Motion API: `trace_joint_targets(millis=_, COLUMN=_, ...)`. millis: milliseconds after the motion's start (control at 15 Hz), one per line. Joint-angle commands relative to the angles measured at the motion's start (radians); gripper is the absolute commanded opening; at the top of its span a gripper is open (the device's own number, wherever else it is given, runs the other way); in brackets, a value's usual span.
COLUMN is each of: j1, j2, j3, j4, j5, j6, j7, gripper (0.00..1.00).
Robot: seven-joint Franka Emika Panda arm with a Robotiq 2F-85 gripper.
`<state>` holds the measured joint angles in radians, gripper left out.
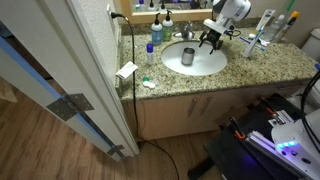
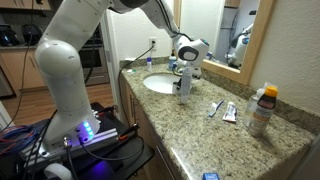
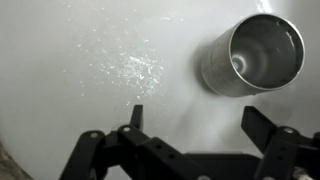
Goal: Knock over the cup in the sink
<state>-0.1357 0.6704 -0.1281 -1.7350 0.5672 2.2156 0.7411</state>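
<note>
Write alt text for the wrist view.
A small metal cup stands upright in a white sink, upper right of frame. The black end effector is open along the bottom edge, not touching the cup. Water droplets speckle the sink near centre.

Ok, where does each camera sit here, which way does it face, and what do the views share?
Exterior view: high behind a door edge, looking down at the sink, cup and gripper.
Exterior view: beside the robot, facing along the counter; the whole arm shows.
Wrist view: down into the sink at the cup; open fingers show.
Shared: sink and gripper in both exterior views.
</note>
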Motion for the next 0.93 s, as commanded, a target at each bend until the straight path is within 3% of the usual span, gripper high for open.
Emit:
trace_joint_targets(millis=0, j1=-0.009, j2=0.018, j3=0.009, j4=0.021, j5=-0.005, j6=-0.001, j7=0.020, gripper=1.00)
trace_joint_targets(millis=533, j1=0.000, j2=0.109, j3=0.028, j4=0.077, j5=-0.003, j6=0.033, j7=0.059, gripper=1.00)
trace_joint_targets(millis=867, j1=-0.050, j2=0.083, j3=0.125, j4=0.042, j5=0.111, j6=0.061, j7=-0.133, gripper=1.00)
